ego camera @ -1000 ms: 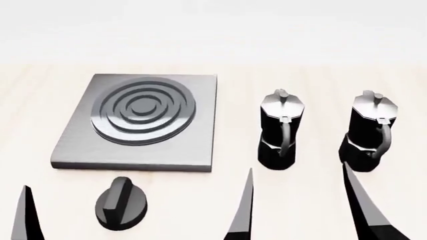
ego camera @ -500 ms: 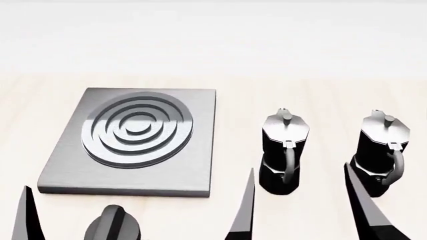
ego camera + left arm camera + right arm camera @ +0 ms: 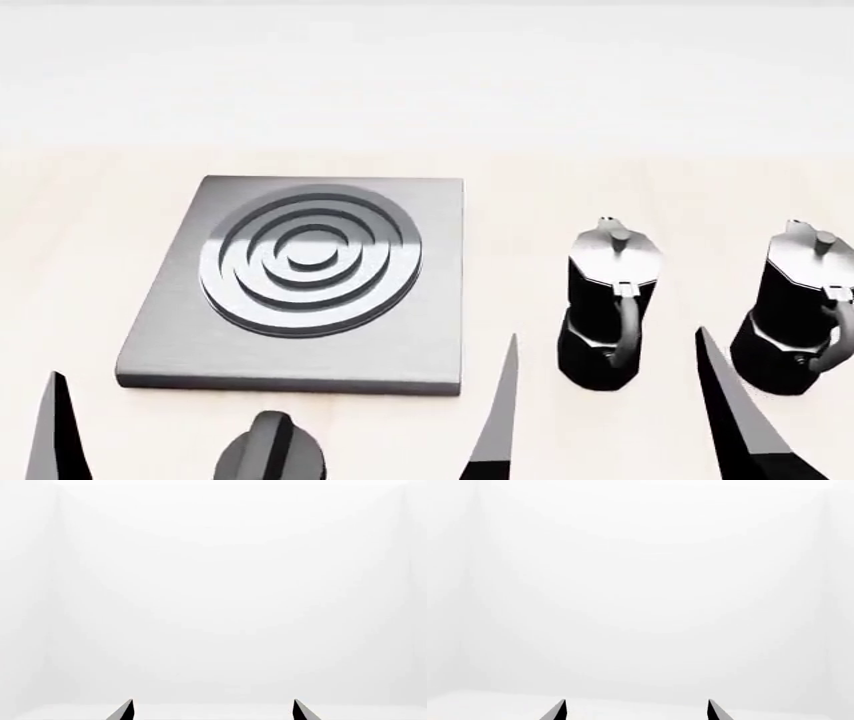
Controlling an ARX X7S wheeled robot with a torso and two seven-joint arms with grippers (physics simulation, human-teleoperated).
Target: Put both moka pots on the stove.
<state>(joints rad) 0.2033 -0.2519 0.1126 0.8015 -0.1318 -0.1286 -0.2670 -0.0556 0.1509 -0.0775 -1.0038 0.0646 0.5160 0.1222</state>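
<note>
While both moka pots [image 3: 611,305] [image 3: 798,310] stand beside stove [image 3: 414,340], left gripper [image 3: 212,710] apart, right gripper [image 3: 636,710] apart

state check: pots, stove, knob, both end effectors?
Left moka pot: upright on table, lid shut, off stove.
Right moka pot: upright, off stove.
Stove: bare.
Knob: on table before stove.
Left end effector: open, empty.
Right end effector: open, empty.

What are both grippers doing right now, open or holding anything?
Left gripper: open, jaws spread wide, holding nothing.
Right gripper: open, jaws apart, holding nothing; both moka pots stand free on the table.
</note>
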